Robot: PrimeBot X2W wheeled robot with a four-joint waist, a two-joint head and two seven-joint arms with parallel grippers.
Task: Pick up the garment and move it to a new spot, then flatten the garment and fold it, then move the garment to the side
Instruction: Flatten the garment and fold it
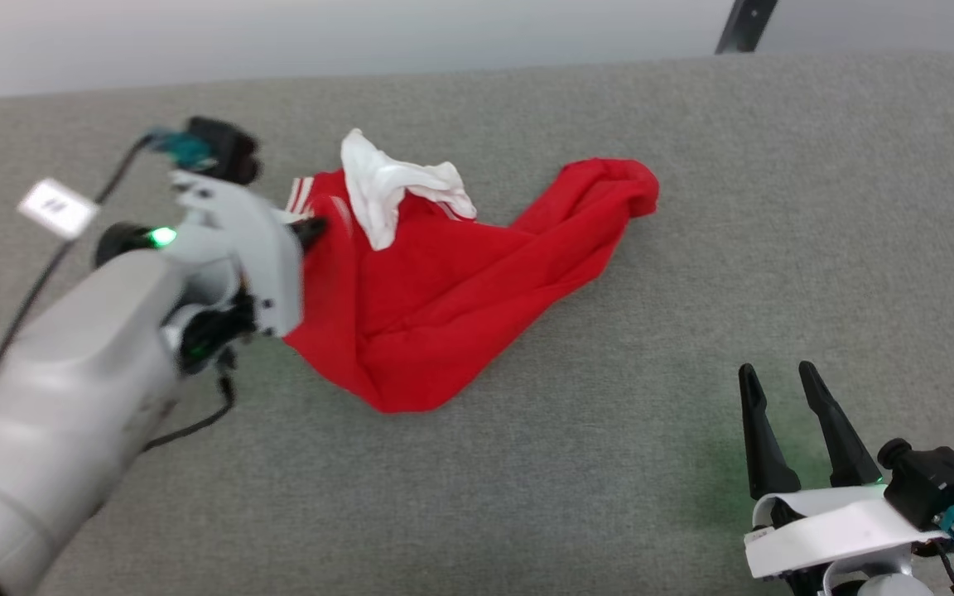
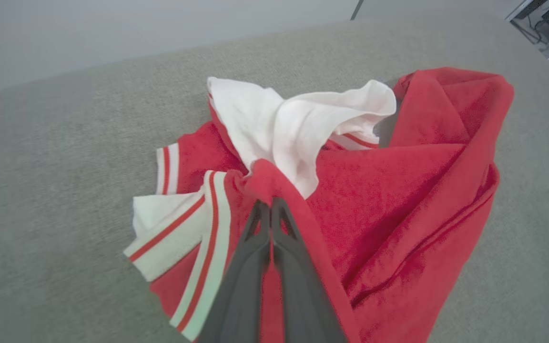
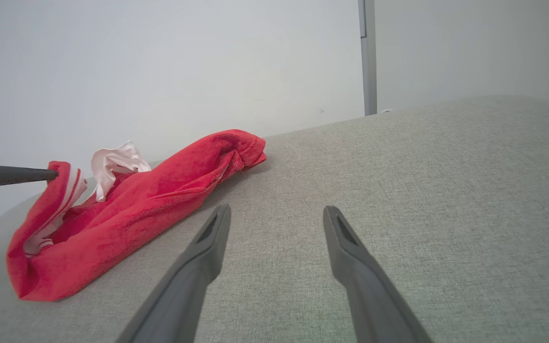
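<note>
The red jersey (image 1: 444, 306) lies crumpled left of centre on the grey worktop (image 1: 775, 207), stretching near-left to far-right, its left edge pinched by the left end effector (image 1: 315, 228), with the spread right end effector (image 1: 778, 368) well apart at near right.

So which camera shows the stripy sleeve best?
The left wrist view: the stripy sleeve is close, its red stripes clear. The head view shows a small bit; the right wrist view, a thin edge.
</note>
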